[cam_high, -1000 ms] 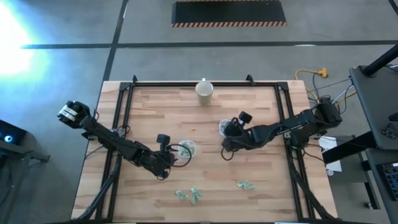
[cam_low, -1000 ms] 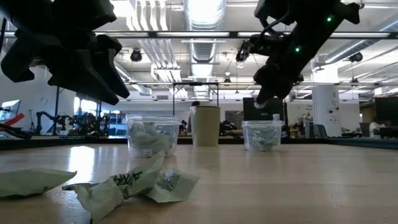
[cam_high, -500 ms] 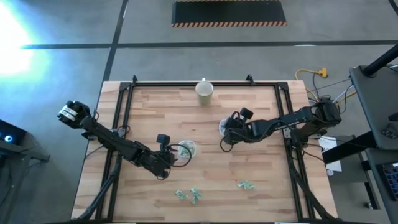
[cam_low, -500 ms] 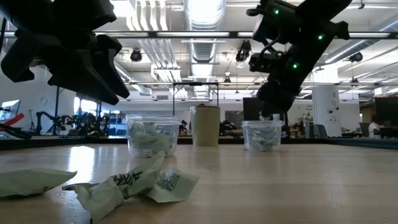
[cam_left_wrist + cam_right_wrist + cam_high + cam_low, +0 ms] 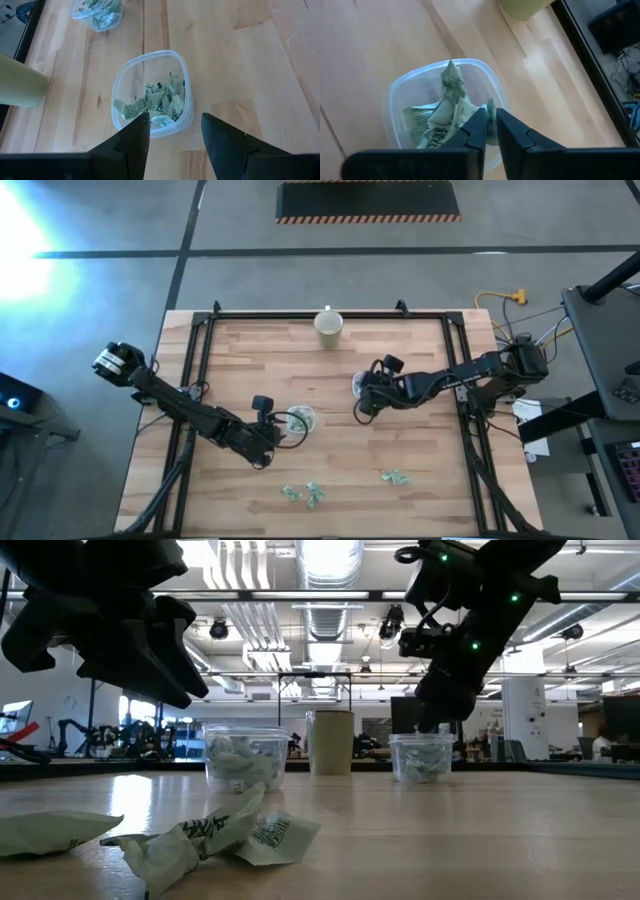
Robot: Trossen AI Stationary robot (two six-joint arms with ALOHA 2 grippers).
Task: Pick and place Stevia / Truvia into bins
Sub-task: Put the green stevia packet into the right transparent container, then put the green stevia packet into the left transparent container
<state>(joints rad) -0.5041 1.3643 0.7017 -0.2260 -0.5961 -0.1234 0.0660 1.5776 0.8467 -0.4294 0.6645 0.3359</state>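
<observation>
While a pale green packet (image 5: 491,119) sits pinched between its nearly closed fingers, right gripper (image 5: 491,131) hangs over right bin (image 5: 442,107), which holds crumpled packets; bin lies just right of table centre (image 5: 362,386). Left gripper (image 5: 173,127), fingers partly open and holding nothing, hovers over left bin (image 5: 151,92), part filled. Loose packets (image 5: 312,493) lie toward 6 o'clock on wooden table (image 5: 240,360). Cream cup (image 5: 329,326) stands at 12 o'clock.
</observation>
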